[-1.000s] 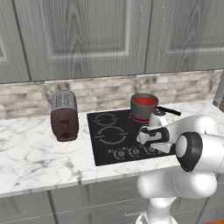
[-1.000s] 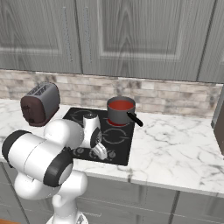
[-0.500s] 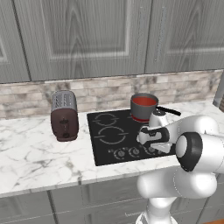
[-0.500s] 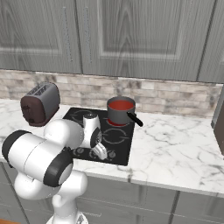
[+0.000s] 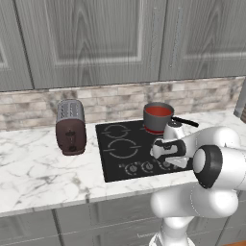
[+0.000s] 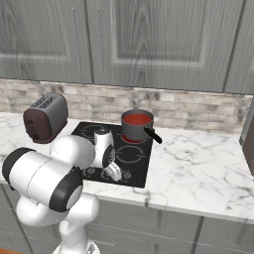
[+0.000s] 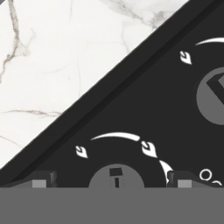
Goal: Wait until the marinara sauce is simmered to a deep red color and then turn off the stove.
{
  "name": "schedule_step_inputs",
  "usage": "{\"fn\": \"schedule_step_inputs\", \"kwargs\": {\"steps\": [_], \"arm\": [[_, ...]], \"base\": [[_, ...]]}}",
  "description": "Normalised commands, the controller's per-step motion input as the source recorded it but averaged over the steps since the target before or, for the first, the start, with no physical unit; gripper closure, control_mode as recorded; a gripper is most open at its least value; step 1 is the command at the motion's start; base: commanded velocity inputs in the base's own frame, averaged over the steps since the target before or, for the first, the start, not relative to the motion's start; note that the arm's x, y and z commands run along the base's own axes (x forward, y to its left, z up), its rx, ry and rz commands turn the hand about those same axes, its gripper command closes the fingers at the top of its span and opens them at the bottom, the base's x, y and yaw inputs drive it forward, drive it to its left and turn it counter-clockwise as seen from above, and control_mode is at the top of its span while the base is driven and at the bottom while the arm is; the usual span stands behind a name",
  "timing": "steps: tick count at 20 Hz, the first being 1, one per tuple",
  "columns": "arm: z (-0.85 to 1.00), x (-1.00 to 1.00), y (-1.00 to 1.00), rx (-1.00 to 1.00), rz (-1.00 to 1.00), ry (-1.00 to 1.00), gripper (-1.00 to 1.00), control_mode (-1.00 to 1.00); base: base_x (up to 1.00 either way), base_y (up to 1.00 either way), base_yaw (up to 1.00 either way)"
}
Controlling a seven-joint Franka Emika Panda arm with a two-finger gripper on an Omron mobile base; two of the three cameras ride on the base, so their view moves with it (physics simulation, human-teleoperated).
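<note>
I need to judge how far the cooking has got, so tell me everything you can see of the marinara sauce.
The marinara sauce is a smooth, flat, round surface of strong red, with no lumps or bubbles visible. It fills a small grey metal saucepan almost to the rim. The pan has a straight black handle and stands upright on a back burner of the black glass stove, near the brick backsplash. Nothing covers the sauce, and only the pan touches it.

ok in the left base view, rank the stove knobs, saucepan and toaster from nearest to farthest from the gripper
1. Stove knobs, just left of the gripper, on the cooktop's front edge.
2. Saucepan, behind it at the back burner.
3. Toaster, far left on the counter.
</note>
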Motion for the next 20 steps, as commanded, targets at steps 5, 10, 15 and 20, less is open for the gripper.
{"fn": "schedule_step_inputs", "kwargs": {"steps": [5,10,15,20], "arm": [[0.0,0.0,0.0,0.0,0.0,0.0,-1.0,-1.0],[0.0,0.0,0.0,0.0,0.0,0.0,-1.0,-1.0],[0.0,0.0,0.0,0.0,0.0,0.0,-1.0,-1.0],[0.0,0.0,0.0,0.0,0.0,0.0,-1.0,-1.0]], "base": [[0.0,0.0,0.0],[0.0,0.0,0.0],[0.0,0.0,0.0],[0.0,0.0,0.0]]}}
